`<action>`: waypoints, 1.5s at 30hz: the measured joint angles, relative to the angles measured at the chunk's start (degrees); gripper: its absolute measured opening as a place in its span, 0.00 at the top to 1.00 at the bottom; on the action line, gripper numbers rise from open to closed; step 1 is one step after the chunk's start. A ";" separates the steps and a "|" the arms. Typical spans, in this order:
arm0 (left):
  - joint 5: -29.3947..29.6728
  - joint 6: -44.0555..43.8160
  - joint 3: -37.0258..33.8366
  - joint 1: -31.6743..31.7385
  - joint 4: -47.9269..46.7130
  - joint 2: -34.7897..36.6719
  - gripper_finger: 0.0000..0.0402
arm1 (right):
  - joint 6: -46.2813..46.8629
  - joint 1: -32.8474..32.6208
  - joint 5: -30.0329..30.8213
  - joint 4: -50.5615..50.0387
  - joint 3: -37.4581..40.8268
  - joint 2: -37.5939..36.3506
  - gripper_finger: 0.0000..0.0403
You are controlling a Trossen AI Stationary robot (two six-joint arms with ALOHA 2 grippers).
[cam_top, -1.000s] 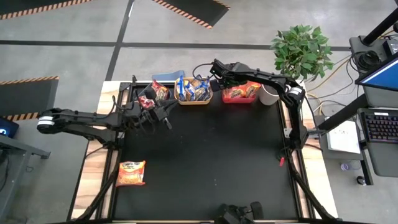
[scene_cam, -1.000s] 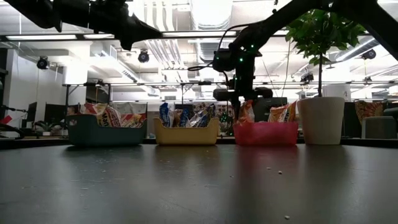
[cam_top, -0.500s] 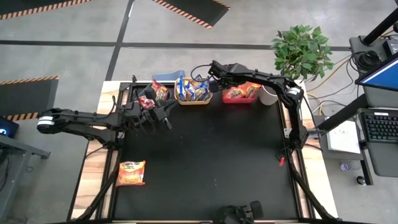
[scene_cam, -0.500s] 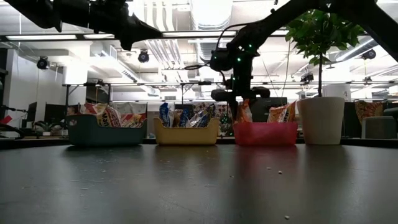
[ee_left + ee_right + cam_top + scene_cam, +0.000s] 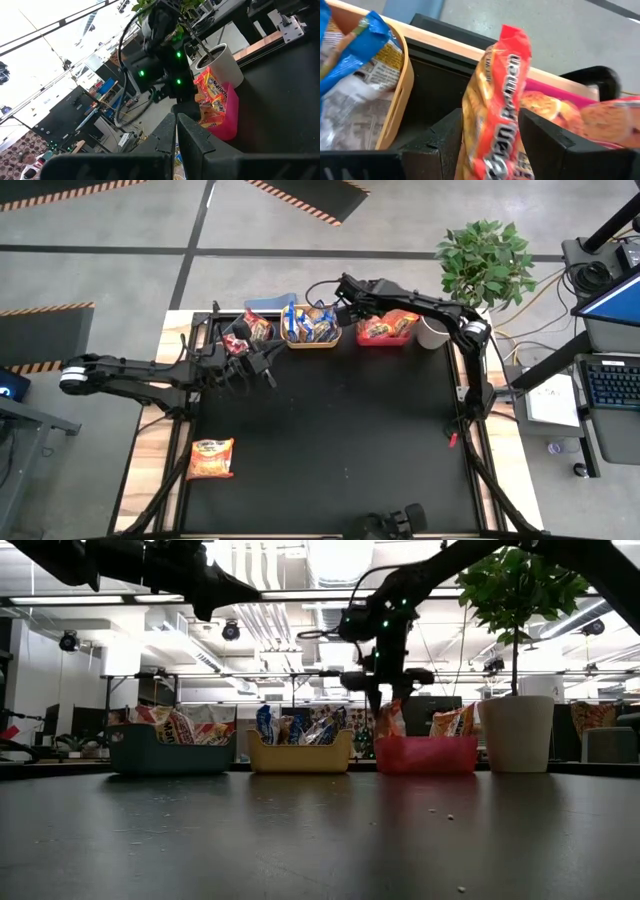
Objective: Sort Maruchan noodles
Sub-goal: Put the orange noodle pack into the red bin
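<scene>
One crinkly yellow-orange ramen packet point(image 5: 211, 457) lies unsorted on the near black tabletop point(image 5: 340, 440), the clenched left claw point(image 5: 262, 366) waits empty, and beyond, the right claw point(image 5: 347, 311) loosens around a red-trimmed packet point(image 5: 495, 110) standing upright over the red plastic bin point(image 5: 385, 330), apparently sorting by colour.

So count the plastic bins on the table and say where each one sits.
3, in a row along the table's far edge: the blue bin nearest the left arm, the yellow bin in the middle, the red bin beside the white plant pot.
</scene>
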State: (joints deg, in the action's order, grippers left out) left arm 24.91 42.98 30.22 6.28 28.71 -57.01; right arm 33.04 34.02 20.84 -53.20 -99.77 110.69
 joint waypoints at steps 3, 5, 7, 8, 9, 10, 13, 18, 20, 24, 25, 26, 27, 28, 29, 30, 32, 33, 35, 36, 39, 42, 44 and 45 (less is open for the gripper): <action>0.00 0.00 0.00 0.00 0.00 0.00 1.00 | -0.88 -0.31 0.20 -1.71 0.00 -2.32 0.55; -0.02 0.00 0.00 0.00 -0.01 0.00 1.00 | -2.01 -0.85 0.24 -2.59 -0.02 -4.25 0.55; -0.02 -0.05 0.00 0.00 0.00 0.00 1.00 | -3.47 -1.98 0.28 -3.43 -0.02 -6.51 0.55; -0.02 -0.15 0.00 -0.01 0.00 0.00 1.00 | -4.17 -2.74 0.46 -3.78 -0.02 -7.59 0.55; -0.02 -0.15 0.00 -0.02 0.00 0.00 1.00 | -4.84 -3.62 1.03 -4.07 0.02 -8.76 0.55; -0.02 -0.15 0.00 -0.02 0.00 0.00 1.00 | -5.59 -4.71 1.87 -4.08 0.35 -10.11 0.55; -0.02 -0.18 0.00 -0.02 0.27 0.00 1.00 | -6.10 -9.00 5.98 -4.97 2.43 -14.08 0.55; -0.27 -0.74 0.02 -0.02 0.85 0.00 1.00 | -5.31 -18.09 12.05 -3.89 10.51 -21.64 0.55; -0.95 -1.80 0.02 -0.02 0.83 0.00 1.00 | -4.37 -21.44 12.17 -2.01 15.19 -24.84 0.55; -3.32 -3.26 0.02 -0.02 1.03 -0.02 1.00 | 0.19 -26.67 12.21 5.24 26.65 -31.23 0.57; -3.45 -3.60 0.02 -0.11 1.18 -0.02 1.00 | 1.54 -27.52 12.24 7.51 29.49 -32.86 0.58; -3.45 -3.97 0.02 -0.10 1.27 -0.01 1.00 | 2.96 -28.25 12.41 9.96 32.63 -34.54 0.58; -3.47 -4.50 0.02 -0.11 1.34 -0.02 1.00 | 4.27 -28.75 12.82 12.14 35.37 -36.05 0.59; -3.50 -4.90 0.02 -0.11 1.38 -0.02 1.00 | 5.63 -28.97 13.26 13.83 37.85 -37.43 0.59; -3.49 -5.36 0.02 -0.11 1.36 -0.02 1.00 | 7.04 -28.92 13.88 15.30 40.26 -38.68 0.59; -3.48 -6.07 0.02 -0.11 1.33 -0.02 1.00 | 8.65 -28.57 14.29 16.38 42.23 -39.92 0.60; -3.48 -8.81 0.02 -0.11 0.75 -0.01 1.00 | 12.09 -27.15 15.16 17.43 45.24 -42.05 0.61; -3.48 -10.58 0.02 -0.11 0.12 -0.02 1.00 | 13.84 -26.18 15.21 17.67 46.27 -42.92 0.61; -3.48 -13.91 0.02 -0.11 -1.14 -0.02 1.00 | 15.95 -23.82 15.36 17.70 48.04 -44.11 0.62; -3.48 -15.15 0.02 -0.11 -1.70 -0.02 1.00 | 16.51 -22.59 15.39 18.05 48.78 -44.42 0.63; -3.48 -17.14 0.02 -0.11 -2.25 -0.02 1.00 | 15.88 -18.00 15.23 21.30 51.08 -44.48 0.65; -3.48 -17.18 0.02 -0.11 -1.74 -0.02 1.00 | 12.84 -13.40 13.47 25.50 52.48 -43.22 0.68; -3.45 -17.45 0.02 -0.09 -1.55 -0.02 1.00 | 10.91 -11.25 11.77 25.90 52.56 -42.31 0.70; -3.45 -17.92 0.02 -0.09 -1.55 -0.02 1.00 | 10.29 -10.80 11.61 25.98 52.57 -42.20 0.70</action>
State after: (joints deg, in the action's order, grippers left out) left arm 21.45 25.06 30.24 6.20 27.16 -57.04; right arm 43.33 23.22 32.45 -27.22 -47.20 68.48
